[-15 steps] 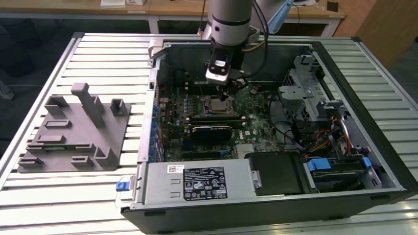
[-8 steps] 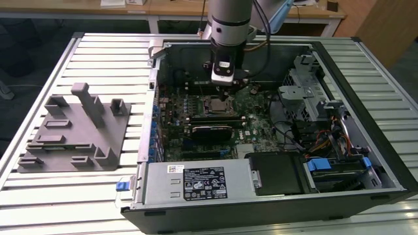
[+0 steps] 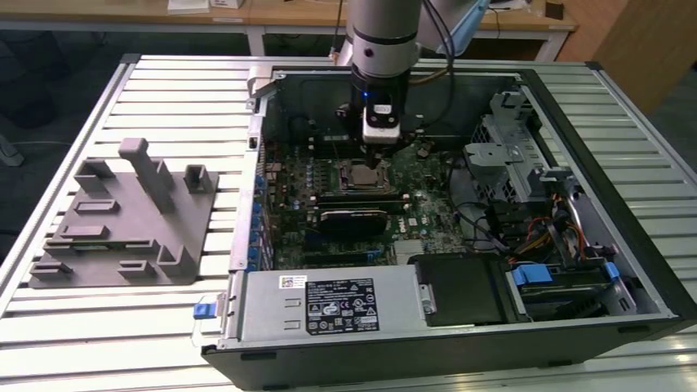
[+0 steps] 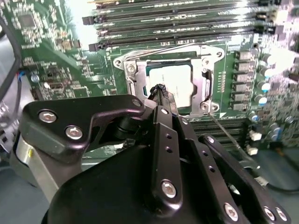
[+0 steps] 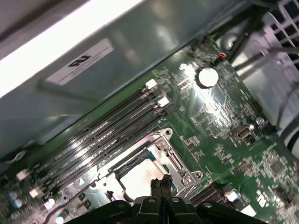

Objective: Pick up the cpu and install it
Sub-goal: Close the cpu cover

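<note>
Right, counter [image 3: 163, 318] carries the open computer case [image 3: 436, 359], which surrounds the jaws. Motherboard [image 3: 419, 175] lies under them, and the socket [image 4: 205, 88] frames their tips. cpu [image 4: 175, 81] sits flat in it, directly beneath. Jaws pressed together, pinching nothing. Reads as the install step, chip placed. My call: any move from here wants straight vertical travel, no sideways drag.

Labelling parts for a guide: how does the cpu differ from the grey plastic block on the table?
The cpu is small, flat and silvery; the grey plastic block is far larger, with posts. The cpu lies in the socket inside the case; the block sits outside on the table.
</note>
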Robot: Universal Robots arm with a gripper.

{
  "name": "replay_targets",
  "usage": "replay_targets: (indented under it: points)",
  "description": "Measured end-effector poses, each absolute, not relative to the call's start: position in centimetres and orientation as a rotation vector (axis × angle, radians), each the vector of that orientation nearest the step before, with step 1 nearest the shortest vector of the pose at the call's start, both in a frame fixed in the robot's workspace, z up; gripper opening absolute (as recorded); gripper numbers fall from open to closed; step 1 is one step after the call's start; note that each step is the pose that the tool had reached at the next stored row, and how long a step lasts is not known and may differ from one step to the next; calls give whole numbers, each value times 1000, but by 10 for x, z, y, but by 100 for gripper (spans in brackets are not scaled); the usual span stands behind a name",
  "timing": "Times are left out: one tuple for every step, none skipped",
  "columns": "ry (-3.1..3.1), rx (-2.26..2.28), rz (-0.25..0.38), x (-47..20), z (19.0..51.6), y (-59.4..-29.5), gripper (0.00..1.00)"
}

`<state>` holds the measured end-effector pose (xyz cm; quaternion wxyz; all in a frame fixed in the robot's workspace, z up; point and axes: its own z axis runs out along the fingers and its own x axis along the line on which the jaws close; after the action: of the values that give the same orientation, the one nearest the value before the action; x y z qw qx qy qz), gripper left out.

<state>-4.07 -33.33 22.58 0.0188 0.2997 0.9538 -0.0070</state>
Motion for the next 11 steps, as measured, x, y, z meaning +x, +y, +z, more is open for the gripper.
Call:
replay_targets:
  points:
    - [2969, 904, -21, -41, 226, -333, 11]
    - [2977, 877, -21, -41, 226, -333, 11]
    - [2985, 850, -20, -41, 225, -333, 11]
    - [2992, 823, -20, -41, 225, -333, 11]
    - [2999, 796, -19, -41, 225, -333, 11]
    - [3007, 769, -19, -41, 225, -333, 11]
    - [3014, 740, -18, -41, 225, -333, 11]
    - [3020, 713, -18, -41, 225, -333, 11]
    - [3026, 685, -17, -41, 225, -333, 11]
    - [3032, 658, -17, -41, 225, -333, 11]
    - [3038, 631, -16, -41, 225, -333, 11]
